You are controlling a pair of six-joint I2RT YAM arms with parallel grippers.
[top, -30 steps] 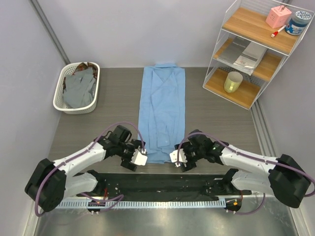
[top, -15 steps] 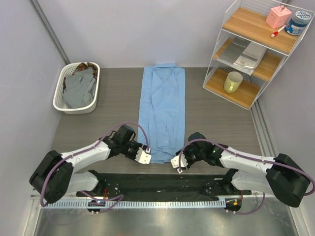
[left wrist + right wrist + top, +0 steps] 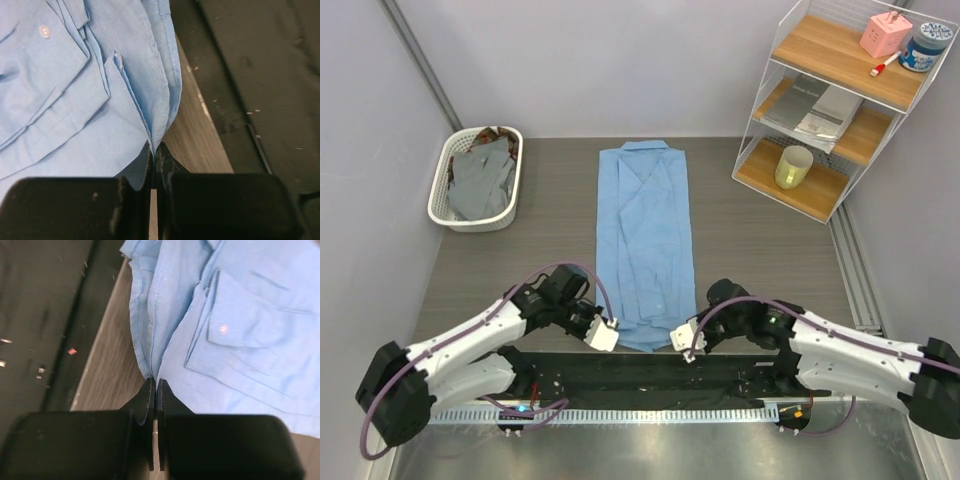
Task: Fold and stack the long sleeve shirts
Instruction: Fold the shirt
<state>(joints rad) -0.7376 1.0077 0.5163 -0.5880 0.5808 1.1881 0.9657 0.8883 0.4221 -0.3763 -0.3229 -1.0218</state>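
A light blue long sleeve shirt (image 3: 645, 240), folded into a long narrow strip, lies down the middle of the table with its collar at the far end. My left gripper (image 3: 605, 335) is shut on the near left corner of its hem (image 3: 159, 120); the cloth is pinched between the jaws of the left gripper (image 3: 154, 147). On the near right corner my right gripper (image 3: 682, 340) is shut, the hem edge (image 3: 145, 340) pinched at the right gripper (image 3: 153, 382). Grey (image 3: 480, 180) and brown (image 3: 480, 135) shirts lie crumpled in the basket.
A white basket (image 3: 440, 195) stands at the far left by the wall. A wire and wood shelf unit (image 3: 840, 100) with a cup, papers and small items stands at the far right. A black mat (image 3: 650, 375) runs along the table's near edge.
Both grippers closed on the hem corners of the blue shirt. Both arms drew back toward the near edge, and the shirt slid nearer and slightly left.
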